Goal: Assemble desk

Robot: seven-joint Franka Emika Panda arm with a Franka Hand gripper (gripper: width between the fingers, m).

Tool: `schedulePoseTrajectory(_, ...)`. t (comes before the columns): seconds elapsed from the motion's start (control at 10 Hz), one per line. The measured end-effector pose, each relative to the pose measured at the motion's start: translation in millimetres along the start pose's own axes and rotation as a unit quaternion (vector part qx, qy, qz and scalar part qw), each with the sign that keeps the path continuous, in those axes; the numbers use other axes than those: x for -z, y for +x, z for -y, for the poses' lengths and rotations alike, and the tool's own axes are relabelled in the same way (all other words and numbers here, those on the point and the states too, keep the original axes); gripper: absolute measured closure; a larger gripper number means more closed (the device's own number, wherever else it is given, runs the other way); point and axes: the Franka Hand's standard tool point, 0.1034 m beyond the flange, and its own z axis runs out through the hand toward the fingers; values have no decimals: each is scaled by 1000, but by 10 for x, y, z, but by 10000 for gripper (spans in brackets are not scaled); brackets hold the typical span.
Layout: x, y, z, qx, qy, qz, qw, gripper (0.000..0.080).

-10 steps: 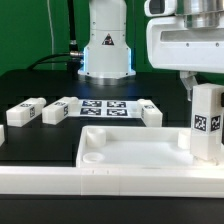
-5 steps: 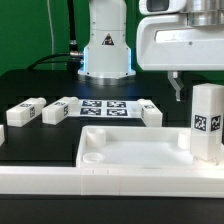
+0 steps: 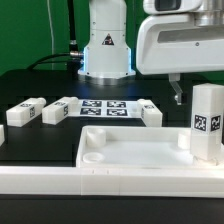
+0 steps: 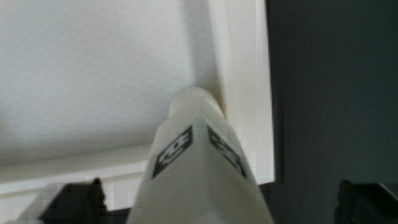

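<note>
The white desk tabletop (image 3: 135,150) lies tray-side up at the front of the table. One white tagged leg (image 3: 207,122) stands upright in its right corner and also shows in the wrist view (image 4: 196,150), with the tabletop's rim (image 4: 240,60) beyond it. Three more legs lie on the table, two on the exterior view's left (image 3: 22,112) (image 3: 58,110) and one near the middle (image 3: 150,112). My gripper (image 3: 179,92) hangs over the upright leg. In the wrist view the gripper (image 4: 222,205) is open, with its fingers (image 4: 80,200) wide on either side of the leg and clear of it.
The marker board (image 3: 103,107) lies flat behind the tabletop. The long white border rail (image 3: 100,185) runs along the front edge. The robot's base (image 3: 105,45) stands at the back centre. The table surface is black.
The gripper has opened above the upright leg. The leg and the other parts have not moved.
</note>
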Motion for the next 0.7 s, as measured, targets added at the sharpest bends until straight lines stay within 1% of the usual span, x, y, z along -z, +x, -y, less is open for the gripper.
schedulePoseTrajectory(0.1, 3, 7, -8, 54, -7, -2, 999, 151)
schedulePoseTrajectory(0.2, 8, 20, -11, 107, -11, -5, 994, 151)
schedulePoseTrajectory(0.6, 8, 28, -28, 267, -13, -4, 964, 151)
schedulePoseTrajectory(0.7, 8, 28, -27, 265, -13, -4, 964, 151)
